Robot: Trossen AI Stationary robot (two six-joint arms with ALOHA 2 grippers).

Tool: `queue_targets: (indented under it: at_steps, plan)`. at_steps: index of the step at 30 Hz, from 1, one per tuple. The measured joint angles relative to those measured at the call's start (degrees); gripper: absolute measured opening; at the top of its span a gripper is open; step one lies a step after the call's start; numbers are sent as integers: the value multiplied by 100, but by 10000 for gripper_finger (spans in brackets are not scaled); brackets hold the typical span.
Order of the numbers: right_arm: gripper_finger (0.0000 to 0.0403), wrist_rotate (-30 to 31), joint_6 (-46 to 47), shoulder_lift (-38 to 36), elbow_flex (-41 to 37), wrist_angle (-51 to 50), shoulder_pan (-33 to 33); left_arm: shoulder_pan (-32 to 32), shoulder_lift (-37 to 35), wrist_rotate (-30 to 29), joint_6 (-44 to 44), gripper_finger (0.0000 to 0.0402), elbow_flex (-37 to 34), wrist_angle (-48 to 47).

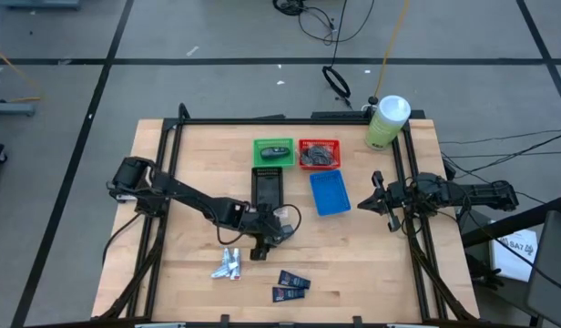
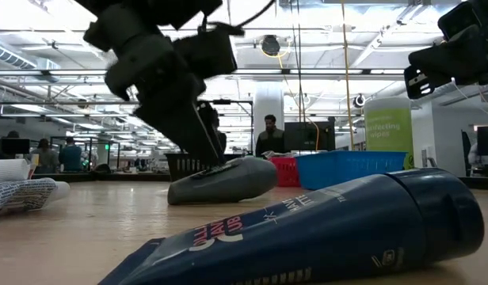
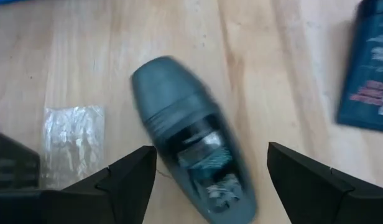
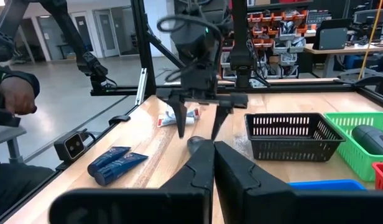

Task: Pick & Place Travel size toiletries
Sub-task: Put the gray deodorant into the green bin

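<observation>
My left gripper (image 1: 261, 248) (image 3: 210, 155) is open and points down over a black oval piece (image 3: 190, 163) (image 2: 224, 180) that lies flat on the table. Its fingers stand on either side of the piece, and I see no touch. Silver-white mini tubes (image 1: 229, 264) lie left of it. Two dark navy packets (image 1: 290, 285) (image 2: 323, 229) lie nearer the table's near edge. Another black oval piece (image 1: 276, 152) rests in the green bin. My right gripper (image 1: 382, 202) (image 4: 213, 158) is shut and waits at the table's right side, above the wood.
A green bin (image 1: 260, 146), a red bin (image 1: 319, 153) holding grey pieces, a black bin (image 1: 268, 185) and a blue bin (image 1: 330, 193) sit at the table's middle and far part. A large pale-green bottle (image 1: 387, 121) stands at the far right corner. People show in the room behind.
</observation>
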Motion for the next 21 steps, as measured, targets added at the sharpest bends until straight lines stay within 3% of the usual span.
queue_targets:
  at_steps: [5,12,21]
  plan:
    - [4,2,0,-1,0,-1,-2,-87,-95,-156,-180,298,16,-18]
    - [4,2,0,-1,0,1,1,-102,-93,-617,-1351,298,45,-58]
    - [4,0,0,-1,0,-1,0,-470,-73,-1544,-1628,298,890,-983]
